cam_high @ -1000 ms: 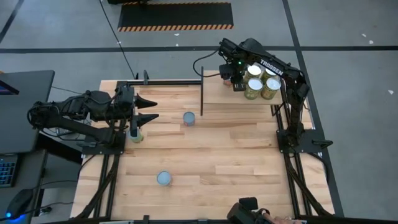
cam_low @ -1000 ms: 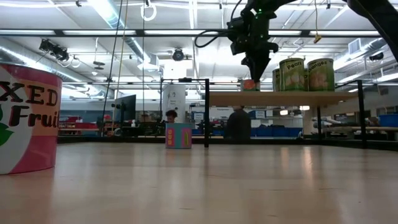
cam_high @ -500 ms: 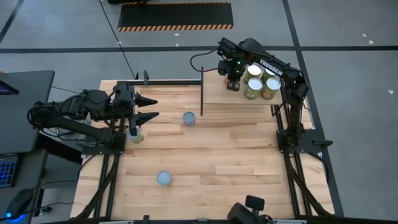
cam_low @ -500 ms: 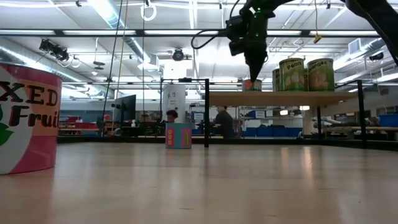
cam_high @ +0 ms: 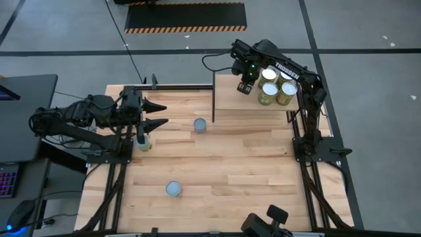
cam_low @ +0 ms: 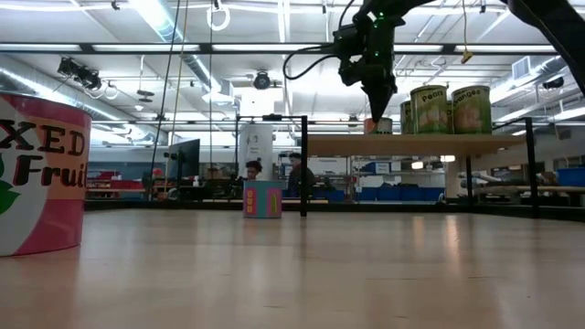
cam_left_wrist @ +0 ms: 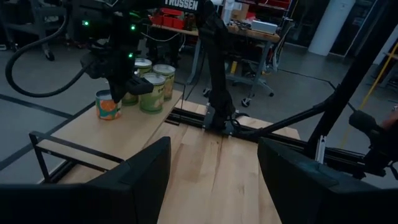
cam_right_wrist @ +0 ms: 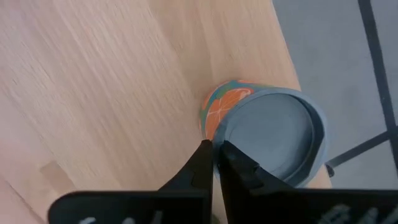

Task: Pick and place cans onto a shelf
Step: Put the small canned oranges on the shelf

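Pale-wood raised shelf (cam_high: 230, 99) carries silvery-topped green cans (cam_high: 276, 87); closed, empty right gripper (cam_right_wrist: 214, 151) hovers above an orange-labelled tin (cam_right_wrist: 239, 109); left gripper (cam_high: 161, 114) open.

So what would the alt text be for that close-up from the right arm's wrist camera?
Looking down past the right gripper, its two dark fingers shut together, at an orange-labelled can with a grey top. The can stands upright on the pale wood shelf near its edge, just beyond the fingertips; grey floor shows past the edge.

Upright silver-topped cans (cam_high: 276, 85) cluster at the shelf's (cam_high: 230, 100) two o'clock corner — three more stand on the tabletop.
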